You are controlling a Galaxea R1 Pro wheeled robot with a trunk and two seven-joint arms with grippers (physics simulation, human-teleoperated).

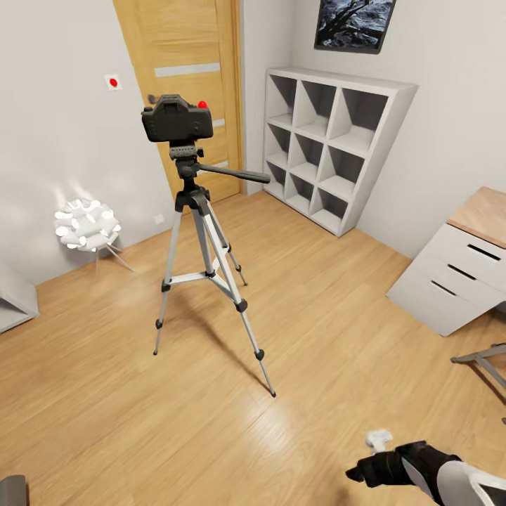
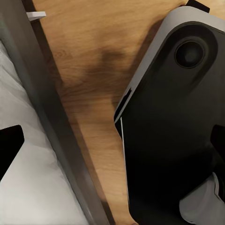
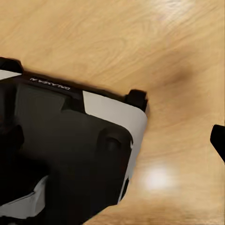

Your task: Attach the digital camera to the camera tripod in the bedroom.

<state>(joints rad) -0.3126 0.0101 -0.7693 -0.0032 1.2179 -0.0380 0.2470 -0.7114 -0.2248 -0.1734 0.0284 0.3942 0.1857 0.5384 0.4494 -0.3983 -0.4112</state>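
Start at the fingers. In the head view the right gripper (image 1: 365, 472) sits low at the near right, dark and bunched over the wood floor (image 1: 337, 316), holding nothing that can be seen; whether its fingers are wide or narrow cannot be told from this angle. In the right wrist view one dark fingertip (image 3: 218, 140) juts in at the edge, with bare floor and the robot's own black-and-white base (image 3: 70, 150) beneath it — no object between the fingers. In the left wrist view a dark fingertip (image 2: 9, 150) shows over a white mattress (image 2: 28, 187) and its grey bed frame (image 2: 51, 122), with the robot's base (image 2: 173, 126) to the other side; the spread of the left fingers cannot be told either, though they carry nothing visible.

Outward from there, the digital camera (image 1: 177, 119) is already perched on the black pan head of the camera tripod (image 1: 204, 253), which stands on three spread legs in the middle of the floor, left of centre and well apart from both arms. Its red dot faces up, and the long handle points right.

Beyond stand a wooden door (image 1: 190, 84), a white cube shelf (image 1: 330, 147) and, at right, a drawer unit (image 1: 457, 281); a white spiky lamp (image 1: 87, 225) sits at far left.

By the look of it the attaching is done — the next move is probably only to check the seating and stay clear of the legs.
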